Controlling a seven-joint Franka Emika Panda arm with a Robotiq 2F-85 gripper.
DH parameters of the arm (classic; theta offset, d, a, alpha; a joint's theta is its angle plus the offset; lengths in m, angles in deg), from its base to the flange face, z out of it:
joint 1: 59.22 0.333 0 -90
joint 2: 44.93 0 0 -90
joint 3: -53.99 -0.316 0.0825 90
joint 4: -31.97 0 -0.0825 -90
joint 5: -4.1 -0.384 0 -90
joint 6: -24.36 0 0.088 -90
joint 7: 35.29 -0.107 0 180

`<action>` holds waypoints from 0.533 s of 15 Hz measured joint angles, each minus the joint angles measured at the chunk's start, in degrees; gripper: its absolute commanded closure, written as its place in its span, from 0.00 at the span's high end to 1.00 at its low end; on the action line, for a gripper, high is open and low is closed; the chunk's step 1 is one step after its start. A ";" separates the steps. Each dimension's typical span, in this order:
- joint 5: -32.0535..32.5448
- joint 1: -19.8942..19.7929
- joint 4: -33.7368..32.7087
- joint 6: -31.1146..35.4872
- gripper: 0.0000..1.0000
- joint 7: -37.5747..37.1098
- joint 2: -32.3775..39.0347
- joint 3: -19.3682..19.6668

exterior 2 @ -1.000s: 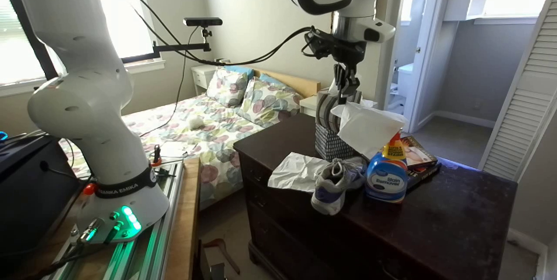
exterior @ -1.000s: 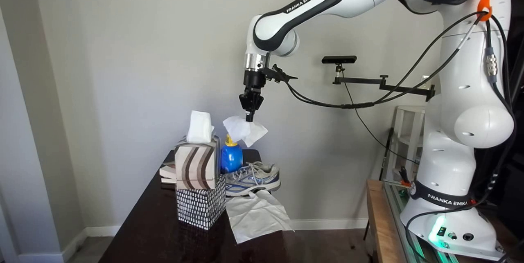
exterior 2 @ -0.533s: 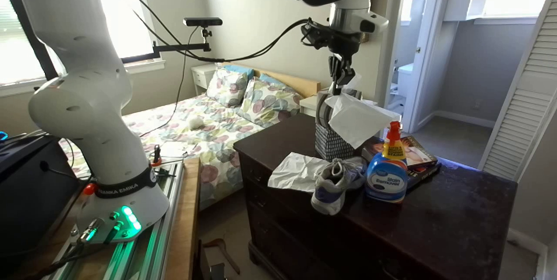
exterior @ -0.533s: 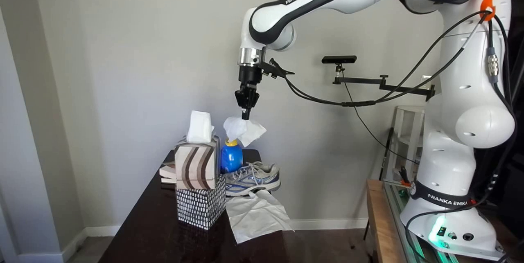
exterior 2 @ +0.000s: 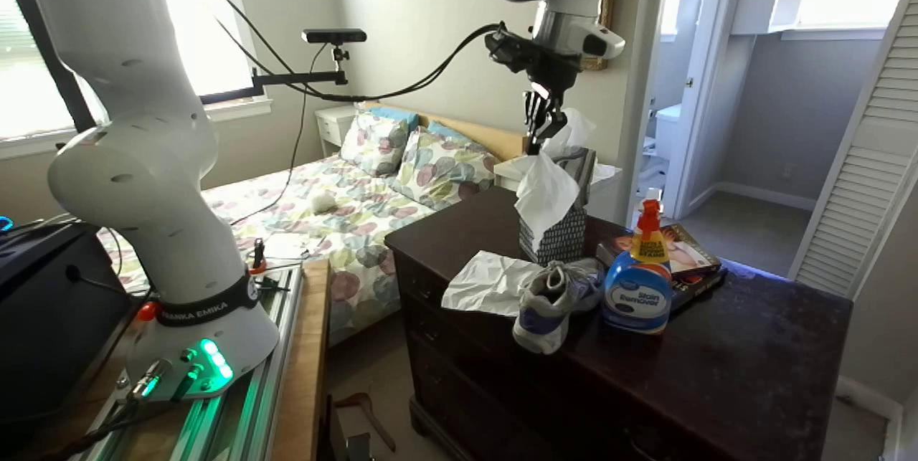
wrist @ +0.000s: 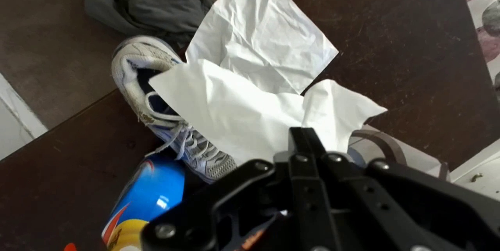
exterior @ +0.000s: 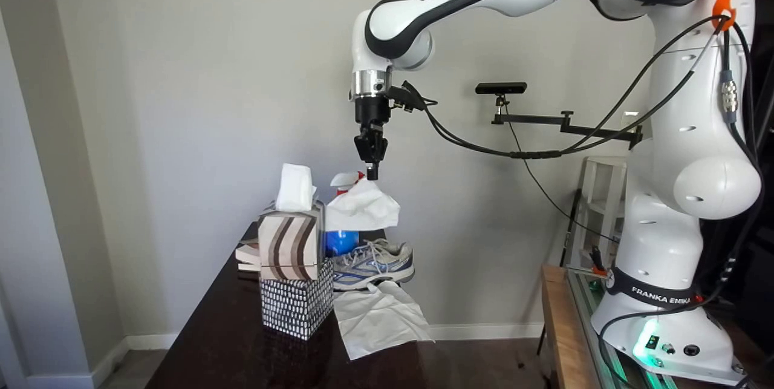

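Note:
My gripper (exterior: 372, 176) is shut on a white tissue (exterior: 364, 207), which hangs loosely from the fingertips above the dresser. The wrist view has the black fingers (wrist: 299, 139) pressed together with the tissue (wrist: 242, 106) fanning out beyond them. Below lies a second, creased white sheet (exterior 2: 491, 282) on the dresser top, partly hidden by the held tissue in the wrist view. Beside that sheet is a grey-and-blue sneaker (exterior 2: 541, 314). A striped tissue box (exterior: 289, 247) with a tissue sticking up stands on a black-and-white patterned box (exterior: 296, 301), close to the gripper.
A blue stain remover spray bottle (exterior 2: 638, 296) with a red-and-yellow top stands next to the sneaker. Books (exterior 2: 692, 249) lie behind it on the dark dresser (exterior 2: 746, 353). A bed (exterior 2: 323, 210) stands beyond, and grey cloth (wrist: 156, 5) lies past the dresser edge.
The gripper, still shut on the tissue, has shifted away from the spray bottle toward the bed side. The hanging tissue has swung round, and the bottle's top is now uncovered in both exterior views.

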State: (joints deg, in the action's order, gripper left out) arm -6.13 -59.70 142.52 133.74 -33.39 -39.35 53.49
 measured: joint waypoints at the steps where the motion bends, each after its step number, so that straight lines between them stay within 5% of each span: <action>1: 0.00 -0.06 0.00 -1.27 0.00 0.29 0.02 0.03; 8: 2.49 -0.81 0.33 -3.09 0.00 1.11 0.92 1.43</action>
State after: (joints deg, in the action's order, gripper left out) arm -3.64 -60.51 142.86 130.65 -32.28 -38.43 54.91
